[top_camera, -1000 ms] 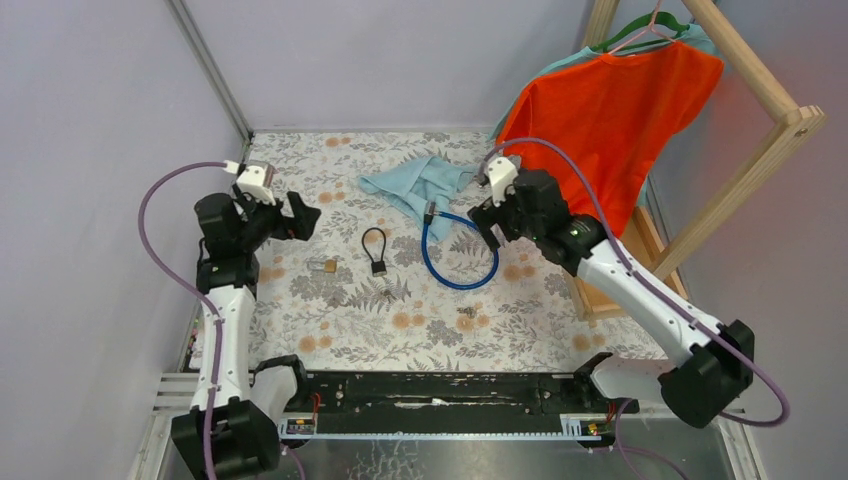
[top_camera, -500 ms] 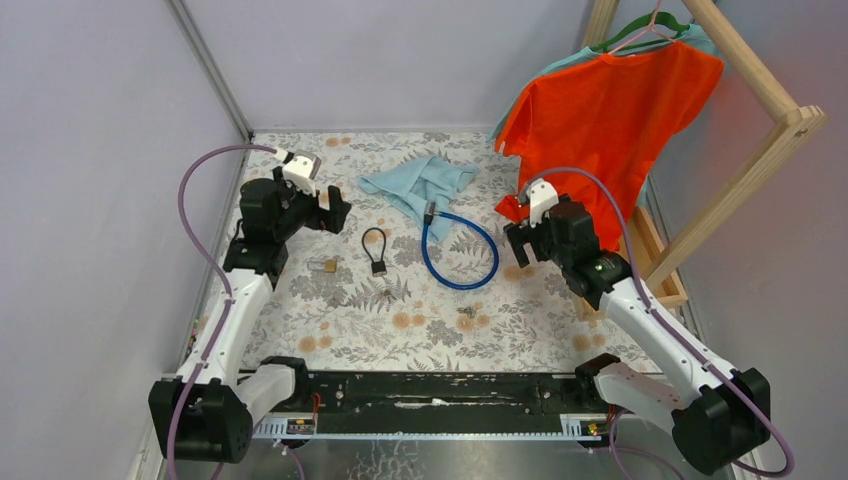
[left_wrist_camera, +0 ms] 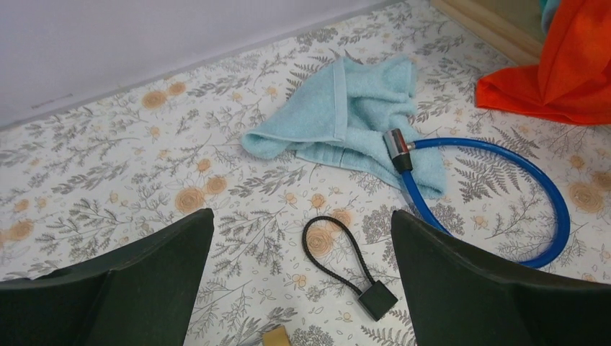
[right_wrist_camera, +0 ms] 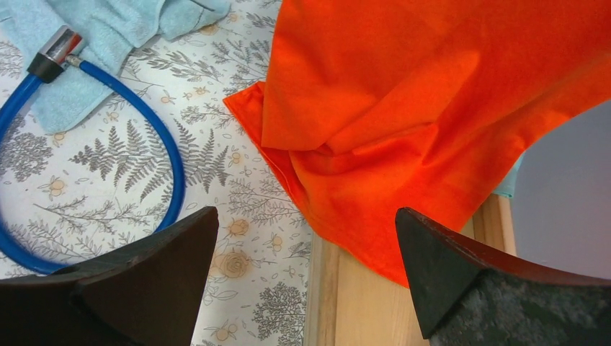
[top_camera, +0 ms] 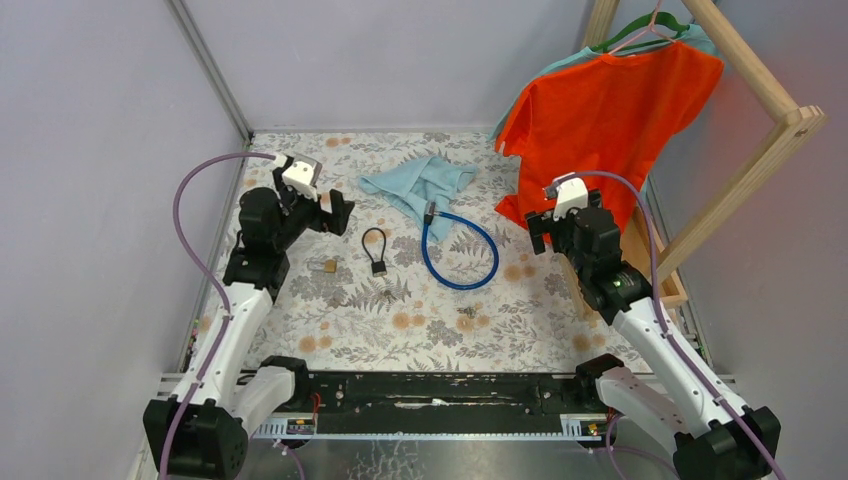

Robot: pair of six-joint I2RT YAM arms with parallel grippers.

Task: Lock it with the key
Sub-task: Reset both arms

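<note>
Key [top_camera: 465, 319] lies untouched on your surface [top_camera: 300, 310]: left end effector [left_wrist_camera: 301, 216] has swung a little to the right, still short of the cable lock [left_wrist_camera: 377, 300], right end effector [right_wrist_camera: 302, 216] has backed away, both spread empty, so grasp it next

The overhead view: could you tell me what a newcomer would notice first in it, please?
The bright orange shirt hanging from the wooden rack at the right rear stands out first. Next comes the blue cable loop near the middle of the floral table, one end lying on the light-blue towel. The left hand and right hand hover open on either side.
</note>
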